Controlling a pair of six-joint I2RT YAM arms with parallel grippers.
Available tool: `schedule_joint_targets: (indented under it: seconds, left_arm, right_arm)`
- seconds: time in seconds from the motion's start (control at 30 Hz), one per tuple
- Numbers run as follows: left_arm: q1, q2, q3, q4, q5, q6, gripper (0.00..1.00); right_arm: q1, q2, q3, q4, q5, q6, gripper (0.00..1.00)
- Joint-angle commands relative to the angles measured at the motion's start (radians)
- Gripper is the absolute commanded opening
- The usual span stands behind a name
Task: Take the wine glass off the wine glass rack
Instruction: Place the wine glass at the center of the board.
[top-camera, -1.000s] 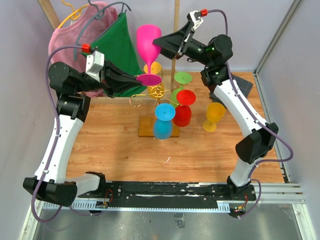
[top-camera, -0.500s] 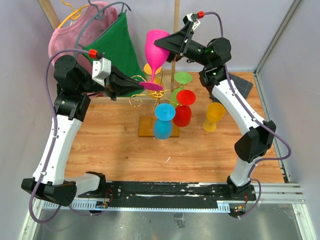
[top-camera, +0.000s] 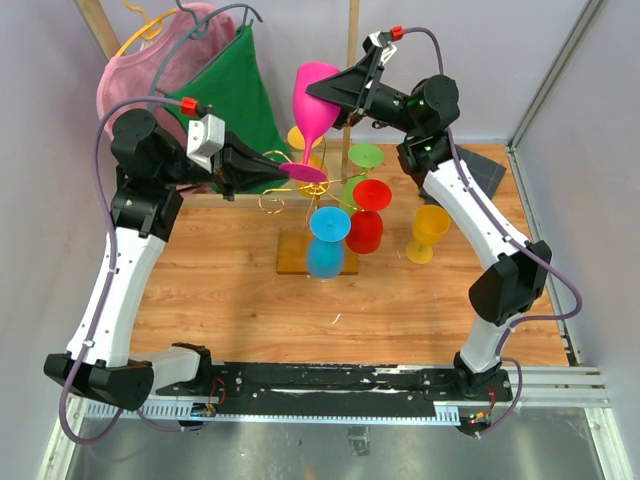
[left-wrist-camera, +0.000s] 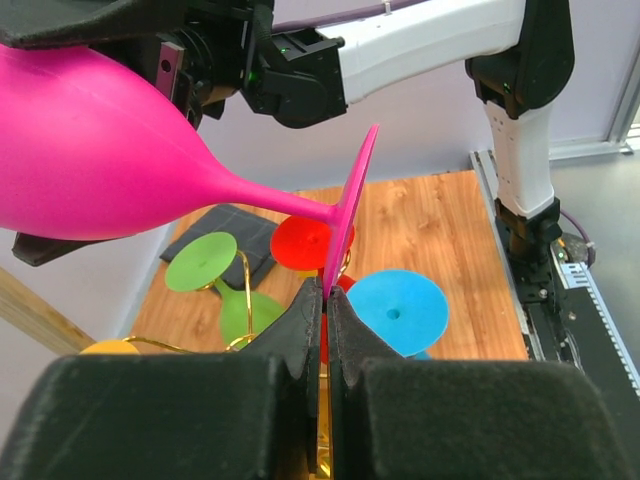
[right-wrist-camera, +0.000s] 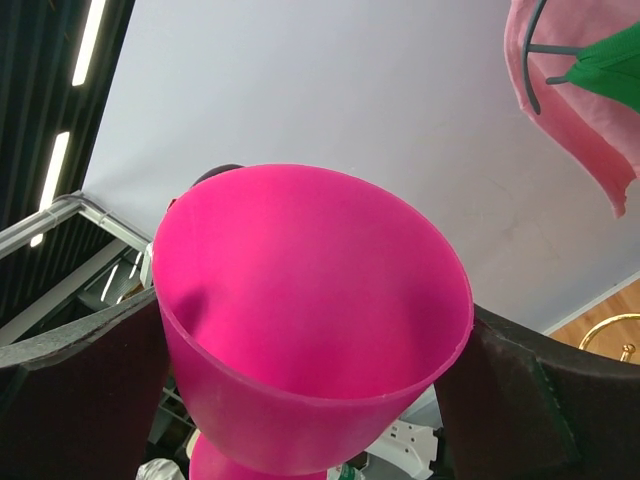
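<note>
Left gripper (left-wrist-camera: 325, 297): jaws pinching foot rim of pink wine glass (top-camera: 313, 100). Right gripper (right-wrist-camera: 305, 385): jaws open around its bowl, stem hidden in that view. Wine glass rack (top-camera: 270, 201) partly screened by other glasses (top-camera: 328, 240).

We see the wine glass (top-camera: 312, 98) held above the wine glass rack (top-camera: 314, 186) at mid-table (top-camera: 220, 270), foot in the left gripper (left-wrist-camera: 322, 298), bowl between the right gripper's open jaws, another glass (top-camera: 428, 232) standing right of the rack.
</note>
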Motion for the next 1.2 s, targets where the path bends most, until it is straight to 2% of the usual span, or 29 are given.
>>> schedule_joint_targets:
  seconds: [0.0, 0.03, 0.2, 0.3, 0.33, 0.4, 0.5, 0.57, 0.6, 0.67, 0.7, 0.93, 1.0, 1.17]
  left_arm:
    - [-0.007, 0.016, -0.01, 0.05, -0.008, -0.048, 0.0]
    - [-0.006, 0.018, -0.01, 0.058, -0.009, -0.056, 0.0]
    - [-0.008, 0.019, -0.006, 0.056, -0.014, -0.056, 0.0]
    - [-0.009, 0.017, -0.005, 0.047, -0.021, -0.054, 0.0]
    - [-0.009, 0.017, -0.004, 0.044, -0.024, -0.053, 0.02]
    - [-0.009, 0.015, -0.006, 0.04, -0.029, -0.053, 0.15]
    - [-0.009, 0.014, -0.006, 0.032, -0.033, -0.051, 0.46]
    - [-0.008, 0.013, -0.006, 0.027, -0.039, -0.047, 0.74]
    - [-0.009, 0.012, -0.007, 0.025, -0.043, -0.045, 0.84]
    - [-0.009, 0.009, -0.005, 0.02, -0.053, -0.039, 0.97]
    - [-0.009, 0.009, -0.002, 0.017, -0.059, -0.034, 0.99]
    - [0.012, 0.012, 0.027, -0.054, -0.064, -0.001, 0.99]
    - [0.045, 0.017, 0.025, -0.007, -0.052, -0.056, 0.99]
    - [0.153, 0.047, 0.02, 0.228, 0.001, -0.324, 0.99]
  right_arm:
    - [0.041, -0.039, -0.004, 0.026, 0.027, -0.043, 1.0]
    - [0.041, -0.042, -0.004, 0.011, 0.036, -0.058, 0.97]
    - [0.041, -0.042, -0.006, 0.013, 0.068, -0.074, 0.63]
    - [0.041, -0.044, -0.015, 0.024, 0.081, -0.073, 0.53]
    - [0.04, -0.046, -0.018, 0.027, 0.084, -0.072, 0.52]
    - [0.04, -0.049, -0.02, 0.029, 0.087, -0.072, 0.52]
    - [0.037, -0.052, -0.025, 0.032, 0.088, -0.07, 0.53]
    - [0.033, -0.055, -0.03, 0.039, 0.09, -0.065, 0.53]
    - [0.03, -0.057, -0.031, 0.041, 0.09, -0.063, 0.53]
    - [0.022, -0.06, -0.031, 0.042, 0.093, -0.063, 0.53]
    - [0.018, -0.063, -0.031, 0.04, 0.093, -0.063, 0.53]
    - [-0.055, -0.09, -0.039, 0.039, 0.092, -0.063, 0.53]
    - [-0.098, -0.109, -0.05, 0.027, 0.087, -0.068, 0.53]
    - [-0.268, -0.187, -0.096, -0.08, 0.059, -0.148, 0.53]
